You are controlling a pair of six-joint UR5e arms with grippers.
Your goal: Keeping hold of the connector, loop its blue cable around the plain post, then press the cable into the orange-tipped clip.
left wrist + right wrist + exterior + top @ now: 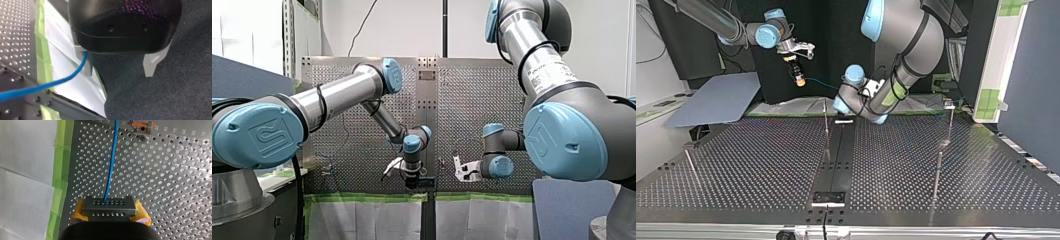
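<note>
My right gripper has its yellow pads shut on a grey metal connector with rows of holes. Its blue cable runs straight ahead over the perforated table, passing beside the orange-tipped clip. In the top view my right gripper hangs above the far edge, and the cable leads towards my left arm. My left gripper is open, with nothing between its pale fingers. The blue cable runs close by one finger. A thin post stands near it.
Several thin metal posts stand on the perforated table. A black strip runs down its middle. Green tape and white sheeting edge the table. A grey-blue panel lies at the top view's left.
</note>
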